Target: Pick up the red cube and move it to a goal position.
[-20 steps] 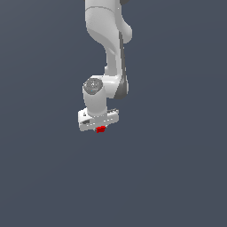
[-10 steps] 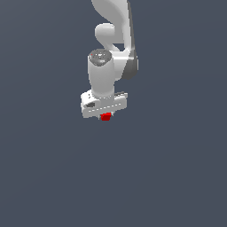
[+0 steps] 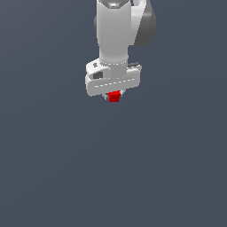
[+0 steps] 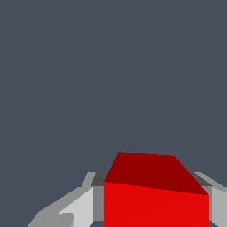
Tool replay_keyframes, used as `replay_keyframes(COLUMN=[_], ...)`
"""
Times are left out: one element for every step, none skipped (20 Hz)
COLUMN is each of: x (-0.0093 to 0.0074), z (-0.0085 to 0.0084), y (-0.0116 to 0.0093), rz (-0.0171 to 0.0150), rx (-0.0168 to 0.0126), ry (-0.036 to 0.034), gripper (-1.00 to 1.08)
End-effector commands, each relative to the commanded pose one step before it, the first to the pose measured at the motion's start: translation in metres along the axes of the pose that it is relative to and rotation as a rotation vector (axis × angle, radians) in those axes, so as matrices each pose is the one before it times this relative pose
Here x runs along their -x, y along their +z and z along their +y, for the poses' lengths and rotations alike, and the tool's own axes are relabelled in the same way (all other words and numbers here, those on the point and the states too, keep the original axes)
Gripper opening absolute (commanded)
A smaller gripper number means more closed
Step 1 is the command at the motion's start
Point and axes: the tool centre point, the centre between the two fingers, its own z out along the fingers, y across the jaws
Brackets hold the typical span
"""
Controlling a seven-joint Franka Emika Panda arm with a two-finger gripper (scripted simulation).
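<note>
We see our white arm [image 3: 114, 33] reaching down against a plain dark grey background. Our tool [image 3: 114, 98] is closed tight on the red cube [image 3: 114, 96], which peeks out just under it. In the wrist view, the red cube [image 4: 155, 195] sits between the grey fingers [image 4: 80, 208], touching them on both sides.

I see only a flat dark gray-blue floor [image 3: 53, 168] all around. I can't spot anything lying on it, in either view [image 4: 88, 66].
</note>
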Motion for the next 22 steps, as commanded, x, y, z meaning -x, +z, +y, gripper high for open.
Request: replay_keyframes(x=[0.00029, -0.00037, -0.00019, -0.00022, -0.00024, -0.00027, -0.00030, -0.00033, -0.00045, -0.00040, -0.00044, -0.00048, -0.00051, -0.00052, -0.00053, -0.00053, -0.00052, -0.00051, -0.00045, -0.00052, -0.00052, -0.00052], z=[-0.00974, -0.00395, -0.00367, -0.00365, -0.00362, -0.00360, -0.00357, -0.00355, -0.00347, -0.00350, -0.00348, -0.00342, -0.00299, -0.00303, -0.00284, -0.00265, -0.00246, -0.00227, -0.00169, -0.00191, -0.00173, -0.00155], y=[-0.02828, -0.01069, -0.01083, -0.01076, -0.01069, -0.01063, -0.01057, -0.01052, -0.01033, -0.01040, -0.01033, -0.01018, -0.00956, -0.00907, -0.00849, -0.00793, -0.00737, -0.00681, -0.00628, -0.00579, -0.00526, -0.00475], rz=[-0.00054, -0.00033, 0.00000, 0.00000, 0.00000, 0.00000, 0.00000, 0.00000, -0.00009, 0.00000, 0.00000, 0.00000, 0.00000, 0.00000, 0.00000, 0.00000, 0.00000, 0.00000, 0.00007, 0.00000, 0.00000, 0.00000], rx=[0.00001, -0.00019, 0.00000, 0.00000, 0.00000, 0.00000, 0.00000, 0.00000, -0.00060, 0.00000, 0.00000, 0.00000, -0.00068, 0.00000, 0.00000, 0.00000, 0.00000, 0.00000, -0.00066, 0.00000, 0.00000, 0.00000], ry=[0.00027, -0.00057, 0.00000, 0.00000, 0.00000, 0.00000, 0.00000, 0.00000, -0.00033, 0.00000, 0.00000, 0.00000, -0.00009, 0.00000, 0.00000, 0.00000, 0.00000, 0.00000, 0.00018, 0.00000, 0.00000, 0.00000], gripper=[-1.00, -1.00, -1.00, -1.00, -1.00, -1.00, -1.00, -1.00, -1.00, -1.00, -1.00, -1.00, -1.00, -1.00, -1.00, -1.00, -1.00, -1.00, -1.00, -1.00, -1.00, -1.00])
